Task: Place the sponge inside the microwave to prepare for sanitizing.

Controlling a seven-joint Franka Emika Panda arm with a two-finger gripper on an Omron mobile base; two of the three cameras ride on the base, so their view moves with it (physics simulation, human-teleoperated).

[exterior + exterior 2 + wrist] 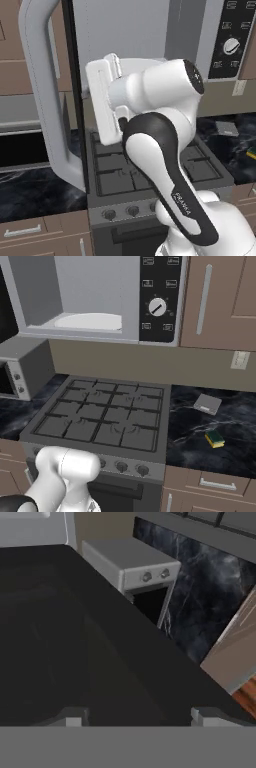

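Two fingertips (pixel 74 718) of my end effector (pixel 137 718) rise at the bottom of the hand view, well apart from each other with nothing between them; I read it as spread, holding nothing; right in front of them is the dark glass of the microwave door (pixel 75 642), so close that it takes most of that view; past the door's edge I see the toaster oven (pixel 131 564) with its two knobs, sitting on the black marbled table (pixel 200 607).

From the left base camera my arm (pixel 155 150) is raised in front of the stove (pixel 150 170); the door stands swung open at my left, its long grey handle (pixel 42 95) running down beside the arm.

From the right base camera the microwave (pixel 100 301) hangs open above the stove, white turntable (pixel 90 321) bare inside, black panel with the dial (pixel 158 307) to its right; the sponge (pixel 215 438), yellow with a green top, lies on the table right of the stove, near the front edge, well apart from the microwave; a small grey flat thing (pixel 207 403) lies just behind it.
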